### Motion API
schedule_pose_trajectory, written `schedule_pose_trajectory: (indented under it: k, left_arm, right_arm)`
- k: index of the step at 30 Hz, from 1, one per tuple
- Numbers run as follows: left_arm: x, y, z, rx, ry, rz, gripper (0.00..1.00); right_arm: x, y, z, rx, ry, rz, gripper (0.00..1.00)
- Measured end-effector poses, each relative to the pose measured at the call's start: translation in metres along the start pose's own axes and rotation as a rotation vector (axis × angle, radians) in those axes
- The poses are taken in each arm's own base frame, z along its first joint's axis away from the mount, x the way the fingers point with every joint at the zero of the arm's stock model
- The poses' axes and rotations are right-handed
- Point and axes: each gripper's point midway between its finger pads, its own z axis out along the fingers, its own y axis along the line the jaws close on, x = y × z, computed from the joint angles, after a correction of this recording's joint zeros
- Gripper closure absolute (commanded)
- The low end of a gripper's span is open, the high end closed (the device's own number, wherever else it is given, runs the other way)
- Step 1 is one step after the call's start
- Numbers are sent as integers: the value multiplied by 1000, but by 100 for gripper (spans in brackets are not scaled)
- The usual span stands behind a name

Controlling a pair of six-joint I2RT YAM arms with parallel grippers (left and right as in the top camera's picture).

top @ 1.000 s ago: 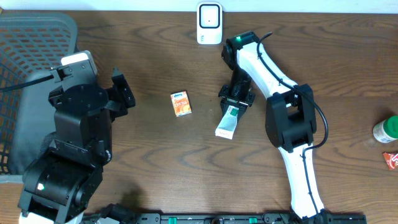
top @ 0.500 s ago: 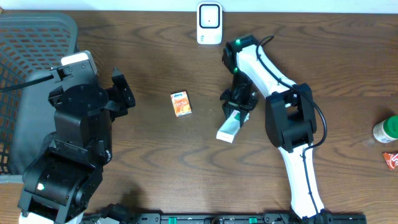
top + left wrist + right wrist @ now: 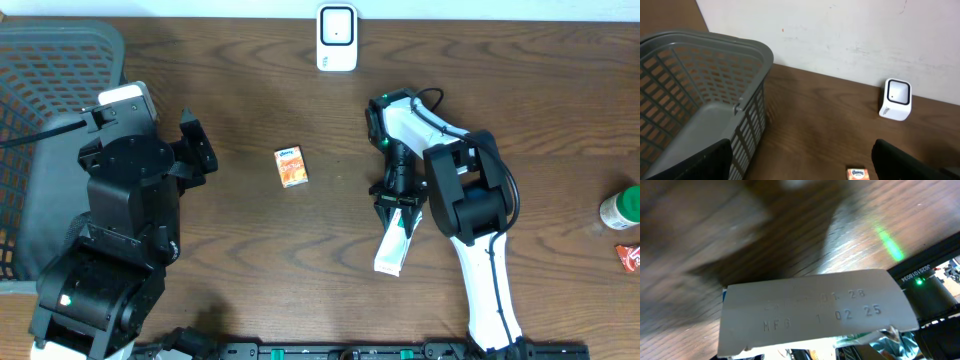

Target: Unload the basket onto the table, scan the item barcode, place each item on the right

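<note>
White oblong cardboard carton [image 3: 390, 250], the item to be scanned, sits clamped in the right tool [image 3: 397, 207], whose jaws are drawn narrow on the carton's far end. The rest of the carton slants toward the near edge of the dark wood-grain counter [image 3: 250, 270]. From overhead I cannot tell whether its near end touches the wood. In the right wrist view the carton [image 3: 815, 312] fills the lower frame, one plain face up, with a faint stamped line reading "MFG 1 02 25" (the digits above it are only partly legible). No barcode shows on that face.

At the far edge of the counter stands a white barcode scanner with a dark window [image 3: 337, 37], well apart from the carton and a little to its left. Between the two arms lies a small orange cardboard box [image 3: 291, 167], flat and touching nothing.

The left tool [image 3: 802, 162] stands wide with nothing between its black fingers [image 3: 715, 157], beside a grey plastic lattice basket [image 3: 40, 90] at the left end of the counter. At the right edge are a green-capped white bottle [image 3: 620, 208] and, just nearer, a red packet [image 3: 628, 257].
</note>
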Motion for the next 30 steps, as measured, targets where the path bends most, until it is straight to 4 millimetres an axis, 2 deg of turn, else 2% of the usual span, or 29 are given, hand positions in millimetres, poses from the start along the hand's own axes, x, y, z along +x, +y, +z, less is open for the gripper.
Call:
schedule_pose_trajectory:
  k: [6,8,11,12,13,16,19,25,30]
  left_arm:
    - [0,0,0,0,0,0,11]
    - [0,0,0,0,0,0,11]
    - [0,0,0,0,0,0,11]
    - [0,0,0,0,0,0,11]
    - [0,0,0,0,0,0,11]
    - [0,0,0,0,0,0,11]
    - [0,0,0,0,0,0,11]
    - [0,0,0,0,0,0,11]
    - [0,0,0,0,0,0,11]
  right_arm:
    - [-4,-4,-1,-17,20,18,70]
    - [-3,-3,-2,-34,37,21,57]
    - [0,0,-5,-71,71,11,26]
    - [1,1,-6,-88,84,-5,12]
    - [2,2,-7,-107,96,-22,5]
    - [3,5,-11,-142,105,-89,1]
    - [2,13,-16,-188,89,-162,2]
    - [-19,51,-50,-352,-90,-409,1]
    - [-17,58,-76,-408,-174,-602,1]
